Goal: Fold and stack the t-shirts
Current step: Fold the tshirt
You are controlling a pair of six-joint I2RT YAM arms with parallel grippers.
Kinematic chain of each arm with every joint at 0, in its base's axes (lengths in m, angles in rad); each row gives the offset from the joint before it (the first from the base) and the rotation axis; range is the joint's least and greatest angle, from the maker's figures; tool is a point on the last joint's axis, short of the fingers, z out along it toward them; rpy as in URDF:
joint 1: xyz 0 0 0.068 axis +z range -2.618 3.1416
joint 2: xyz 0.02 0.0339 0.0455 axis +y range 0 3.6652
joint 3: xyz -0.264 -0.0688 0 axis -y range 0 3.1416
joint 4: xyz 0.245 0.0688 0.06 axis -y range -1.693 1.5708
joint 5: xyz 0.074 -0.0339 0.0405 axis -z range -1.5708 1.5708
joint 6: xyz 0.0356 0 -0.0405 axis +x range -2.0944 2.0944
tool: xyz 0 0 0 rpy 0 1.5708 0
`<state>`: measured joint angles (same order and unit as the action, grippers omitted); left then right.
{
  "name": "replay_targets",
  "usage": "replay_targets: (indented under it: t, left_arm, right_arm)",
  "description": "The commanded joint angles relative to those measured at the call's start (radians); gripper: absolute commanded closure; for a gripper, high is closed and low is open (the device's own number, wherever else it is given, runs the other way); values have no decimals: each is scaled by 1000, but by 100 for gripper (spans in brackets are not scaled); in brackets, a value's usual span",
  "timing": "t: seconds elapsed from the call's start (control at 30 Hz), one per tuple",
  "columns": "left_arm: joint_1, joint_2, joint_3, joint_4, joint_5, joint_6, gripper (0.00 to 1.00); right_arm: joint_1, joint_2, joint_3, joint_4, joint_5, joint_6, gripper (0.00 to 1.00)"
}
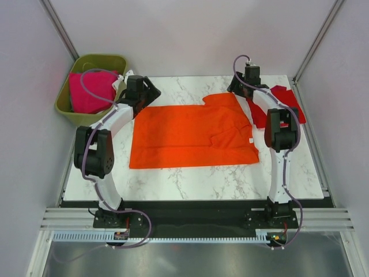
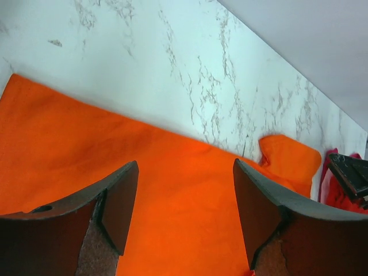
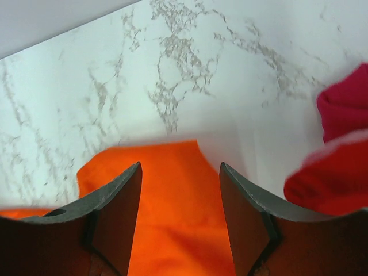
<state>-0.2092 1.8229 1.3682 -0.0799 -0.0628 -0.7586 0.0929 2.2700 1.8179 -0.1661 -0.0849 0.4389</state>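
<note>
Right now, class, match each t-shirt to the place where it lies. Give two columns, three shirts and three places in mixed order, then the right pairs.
1. orange t-shirt
2. pink t-shirt
3. red t-shirt

A. inside the green bin
B. at the far right of the table, beside the right arm
C. spread flat in the middle

Pairs: 1-C, 2-A, 3-B

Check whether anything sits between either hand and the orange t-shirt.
Nothing visible does. The left hand and right hand both stand open above the orange t-shirt, and only its cloth shows inside each opening.
</note>
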Motion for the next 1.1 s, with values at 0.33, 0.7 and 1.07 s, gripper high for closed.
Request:
replay_targets:
  t: [0.33,0.7,1.07]
  left_arm:
    - [-9,115,62,48,-256,225,27]
    - [-7,231,152,-3,-397,314,28]
    - [13,285,204,-44,-397,289,31]
  right_arm:
    - [39,253,311,-101,-9,-66,39]
    - [39,232,278,-73,-13,-40,70]
    - [24,161,169,-29,149,-11,96]
